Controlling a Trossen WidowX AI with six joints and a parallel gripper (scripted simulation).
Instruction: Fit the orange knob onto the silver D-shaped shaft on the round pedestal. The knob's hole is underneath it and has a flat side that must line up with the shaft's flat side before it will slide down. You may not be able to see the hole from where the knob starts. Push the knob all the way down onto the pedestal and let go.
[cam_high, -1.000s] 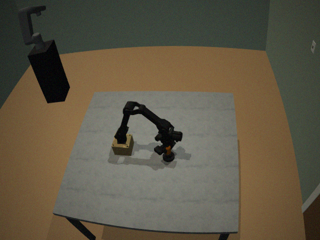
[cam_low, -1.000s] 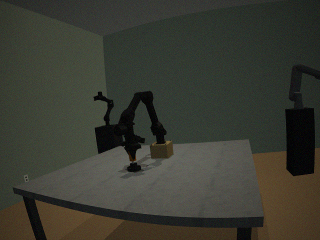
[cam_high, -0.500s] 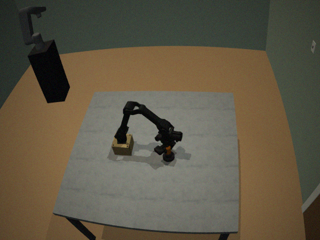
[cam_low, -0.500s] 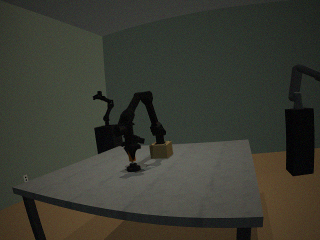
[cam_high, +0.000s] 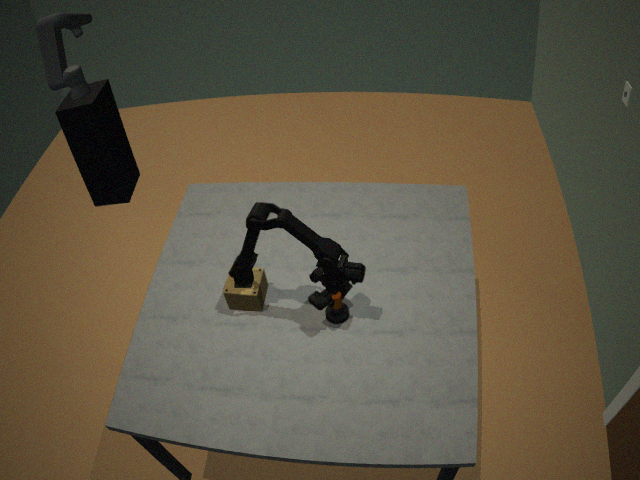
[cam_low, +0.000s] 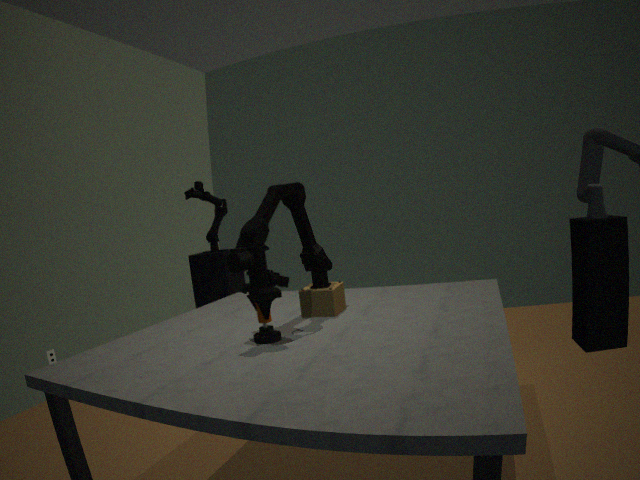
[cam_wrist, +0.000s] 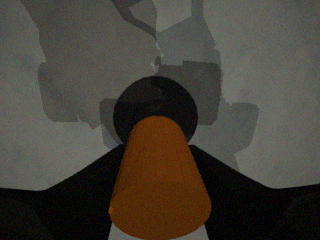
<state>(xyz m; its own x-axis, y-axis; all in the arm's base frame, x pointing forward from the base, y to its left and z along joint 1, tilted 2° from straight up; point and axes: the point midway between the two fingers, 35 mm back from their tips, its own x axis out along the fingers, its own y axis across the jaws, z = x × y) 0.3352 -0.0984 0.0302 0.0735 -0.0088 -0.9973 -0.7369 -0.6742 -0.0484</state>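
The orange knob (cam_high: 337, 301) (cam_low: 262, 318) (cam_wrist: 160, 180) is held upright above the dark round pedestal (cam_high: 337, 314) (cam_low: 267, 336) (cam_wrist: 155, 95). My gripper (cam_high: 336, 296) (cam_low: 264, 308) (cam_wrist: 156, 151) is shut on the knob, a black finger on each side of it in the wrist view. In the exterior view a short bit of the silver shaft (cam_low: 265, 324) shows between the knob's underside and the pedestal. The knob is not down on the pedestal. Its hole and the shaft's flat side are hidden, so I cannot tell whether they line up or whether the shaft's tip is inside.
The arm's tan base block (cam_high: 245, 297) (cam_low: 323, 300) stands on the grey table (cam_high: 310, 403) (cam_low: 387, 392), to the pedestal's left in the top view. A grey arm on a black stand (cam_high: 100, 149) (cam_low: 599, 284) and a second dark arm (cam_low: 218, 211) stand beyond the table.
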